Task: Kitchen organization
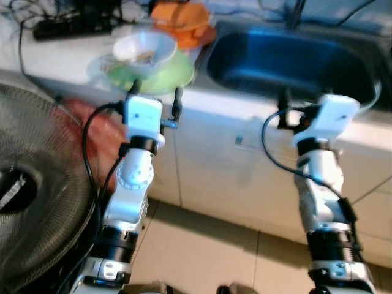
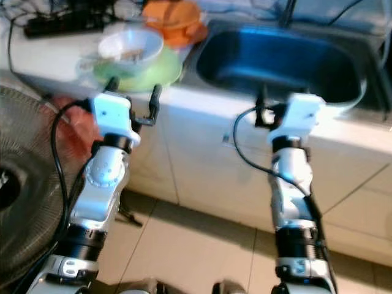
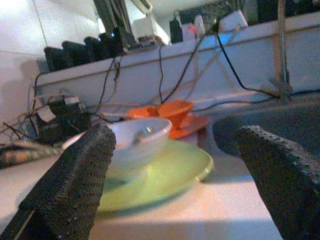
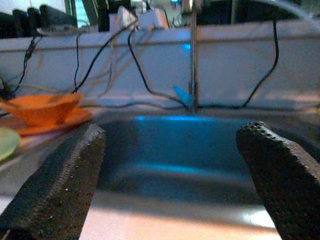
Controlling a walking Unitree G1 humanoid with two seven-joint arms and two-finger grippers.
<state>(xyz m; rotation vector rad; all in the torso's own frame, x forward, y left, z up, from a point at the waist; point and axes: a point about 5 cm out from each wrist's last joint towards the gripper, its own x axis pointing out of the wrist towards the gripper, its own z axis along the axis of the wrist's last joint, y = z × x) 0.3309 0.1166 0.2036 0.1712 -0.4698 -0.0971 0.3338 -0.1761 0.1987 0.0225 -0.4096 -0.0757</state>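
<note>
On counter, white bowl (image 1: 144, 49) upright, green plate (image 1: 160, 76)

Both silver arms reach up and forward toward twelve o'clock, elbows low, wrists raised; the left gripper (image 1: 156, 98) sits at about eleven o'clock, its two black fingers (image 3: 75, 185) spread wide apart and holding nothing; the right gripper (image 4: 172, 185) sits at about one o'clock, its fingers likewise parted with an open gap between them; a black cable loops beside each forearm, running up to the white wrist housing.
</note>
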